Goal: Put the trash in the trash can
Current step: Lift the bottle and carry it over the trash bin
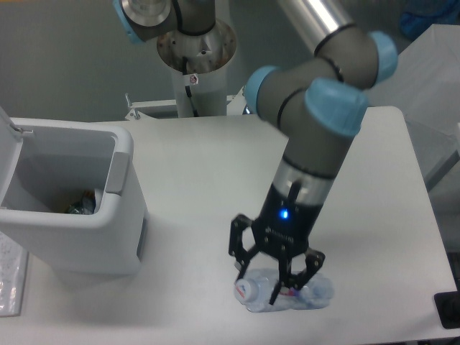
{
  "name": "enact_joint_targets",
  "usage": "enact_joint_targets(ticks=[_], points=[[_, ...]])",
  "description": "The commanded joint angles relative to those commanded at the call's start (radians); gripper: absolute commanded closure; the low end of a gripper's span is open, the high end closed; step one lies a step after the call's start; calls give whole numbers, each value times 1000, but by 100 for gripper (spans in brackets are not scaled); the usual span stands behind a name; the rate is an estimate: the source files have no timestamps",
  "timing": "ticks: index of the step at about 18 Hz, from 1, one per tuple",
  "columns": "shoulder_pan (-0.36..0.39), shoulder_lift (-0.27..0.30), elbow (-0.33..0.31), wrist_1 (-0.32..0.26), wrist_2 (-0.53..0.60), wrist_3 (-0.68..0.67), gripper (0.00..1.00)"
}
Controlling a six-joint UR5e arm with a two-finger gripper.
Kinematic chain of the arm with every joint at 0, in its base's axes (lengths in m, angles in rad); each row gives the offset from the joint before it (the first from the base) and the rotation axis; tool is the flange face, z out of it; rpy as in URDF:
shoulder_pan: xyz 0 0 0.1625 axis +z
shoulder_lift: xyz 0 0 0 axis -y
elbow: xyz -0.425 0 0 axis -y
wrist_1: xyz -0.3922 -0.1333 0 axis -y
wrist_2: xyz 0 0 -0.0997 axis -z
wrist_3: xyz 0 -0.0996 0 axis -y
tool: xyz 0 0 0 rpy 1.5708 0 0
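Above the table, the gripper (279, 277) points down over the bottle (287, 296), its black fingers (242, 253) spread to either side of the clear plastic. The jaws stand apart around the bottle; whether the pads touch it cannot be told. The bottle is on its side, its white cap end (244, 290) turned toward the camera and its far end partly covered by the right-hand finger. A scrap of pink label shows between the fingers; no writing on it can be read. A small blue light glows on the gripper's wrist.

To the right, bare tabletop runs to the rounded corner, where a dark object (448, 310) is cut off by the frame. To the left, open surface separates the bottle from the bin (108, 237), which sits at the table's left side with its lid (10, 147) raised and cut off by the frame edge. A grey panel (118, 172) hangs on the bin's right rim. Inside, low against the near wall, the wrapper (84, 203) shows as a pale crumple with green bits, mostly hidden by the rim. A flat clear sheet (8, 277) lies beside the bin at the left edge; its faint markings are illegible.

The arm (316, 115) rises from the gripper to grey joints with blue caps. Behind it stands the robot's base (195, 57), bearing a small red-and-white sticker too small to read.
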State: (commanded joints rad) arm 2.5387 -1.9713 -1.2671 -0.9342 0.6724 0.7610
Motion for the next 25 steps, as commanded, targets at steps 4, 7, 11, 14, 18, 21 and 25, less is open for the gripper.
enact_joint_targets(ticks=[4,7,11,14,18,21,25], points=[[-12,49,-8,0,-95,-42,73],[-31,101,-43,2,-131,-63,73],[-60,161,-60,0,-132,-175,72],[-86,186,-58,0,-134,-264,72],[-147,198,-54,2,-149,-367,72],[-172,204,-58,2,-226,-445,72],[-198,230,-77,0,-307,-514,72]])
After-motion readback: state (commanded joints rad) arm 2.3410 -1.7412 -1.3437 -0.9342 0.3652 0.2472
